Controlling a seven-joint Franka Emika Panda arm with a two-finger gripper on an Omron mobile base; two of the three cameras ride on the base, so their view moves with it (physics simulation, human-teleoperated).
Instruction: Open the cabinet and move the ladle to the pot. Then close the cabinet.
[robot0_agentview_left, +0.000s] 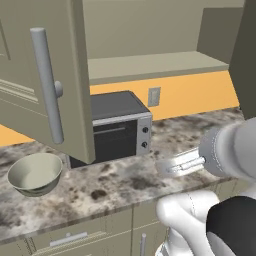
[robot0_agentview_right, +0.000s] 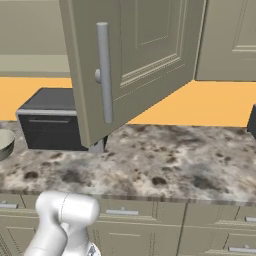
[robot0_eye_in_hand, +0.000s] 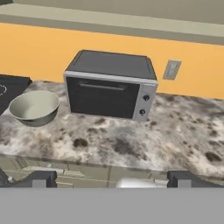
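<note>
While the grey-beige two-door wall cabinet (robot0_agentview_left: 45, 95) hangs above the counter, its left door is swung wide open toward the cameras, so the long silver bar handle (robot0_agentview_left: 47, 85) sticks out in the foreground of the left base view. From the right base view the right door (robot0_agentview_right: 135, 55) angles out over the counter, handle facing forward. Behind it the cabinet's pale shelf (robot0_agentview_left: 155, 65) is visible, and nothing on it can be made out from these angles. Can't spot a ladle or a pot anywhere, so no telling where those are.

On the speckled brown-and-grey stone countertop (robot0_agentview_right: 165, 165) sits a black toaster oven with a silver control strip and two knobs (robot0_eye_in_hand: 109, 87), pushed back against the orange wall. Just to its right on the wall is a small grey outlet plate (robot0_eye_in_hand: 171, 69). Left of the oven, close by but not touching, there's a round pale-green ceramic bowl (robot0_eye_in_hand: 34, 107), upright. A dark flat surface (robot0_eye_in_hand: 11, 87) peeks in at the far left edge of the hand view, beside the bowl.

The gripper (robot0_eye_in_hand: 111, 179) has its two dark fingertips (robot0_eye_in_hand: 41, 178) spread wide apart with nothing between them, pointed at the oven from out in front of the counter edge. Lower beige drawer fronts with short silver handles (robot0_agentview_right: 122, 212) run below the countertop.
</note>
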